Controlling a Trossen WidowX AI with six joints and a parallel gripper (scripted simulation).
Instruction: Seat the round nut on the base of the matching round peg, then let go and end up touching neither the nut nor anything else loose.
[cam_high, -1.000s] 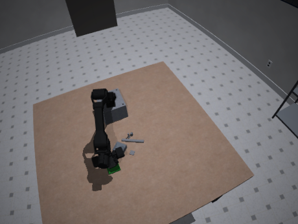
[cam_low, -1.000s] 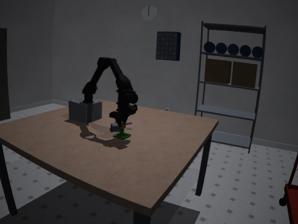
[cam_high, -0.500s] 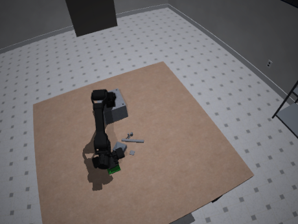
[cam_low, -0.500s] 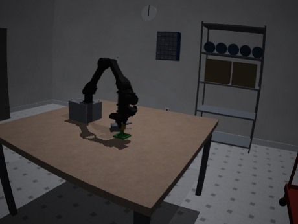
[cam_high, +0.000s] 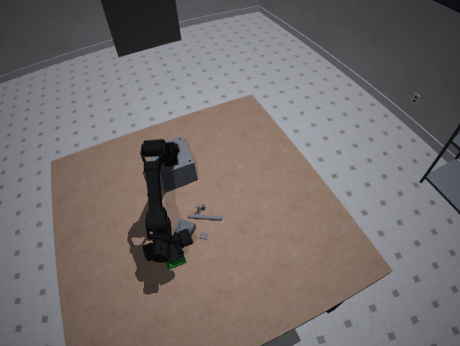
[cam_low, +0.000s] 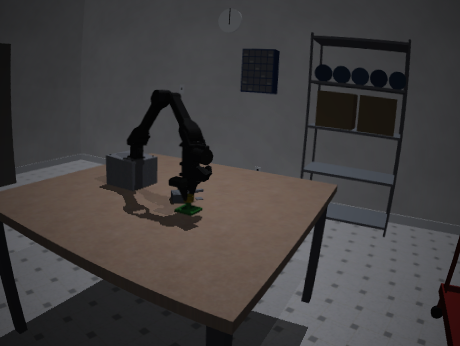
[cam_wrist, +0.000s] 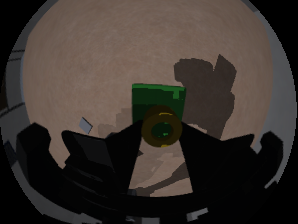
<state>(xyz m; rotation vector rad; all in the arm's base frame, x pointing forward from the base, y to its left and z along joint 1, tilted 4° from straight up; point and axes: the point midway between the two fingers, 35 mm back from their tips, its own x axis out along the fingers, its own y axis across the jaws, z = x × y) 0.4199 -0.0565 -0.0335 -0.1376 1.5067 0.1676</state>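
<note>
The round nut (cam_wrist: 161, 125) (cam_low: 189, 199) is an olive-yellow ring held between my fingers. My gripper (cam_wrist: 160, 124) (cam_low: 189, 198) (cam_high: 171, 256) is shut on it and points straight down. Directly under the nut lies the green peg base (cam_wrist: 158, 98) (cam_low: 189, 210) (cam_high: 176, 263) flat on the brown table (cam_high: 280, 215) (cam_low: 260, 235). The nut hangs close above the base. The peg itself is hidden behind the nut and fingers, so I cannot tell whether the nut is around it.
A grey box (cam_high: 184, 167) (cam_low: 131, 171) carries the arm's foot at the back. A grey rod (cam_high: 205, 217), a small grey square (cam_high: 204, 235), a grey block (cam_high: 184, 226) and a tiny part (cam_high: 201, 206) lie just right of the gripper. A shelf rack (cam_low: 357, 130) stands off the table.
</note>
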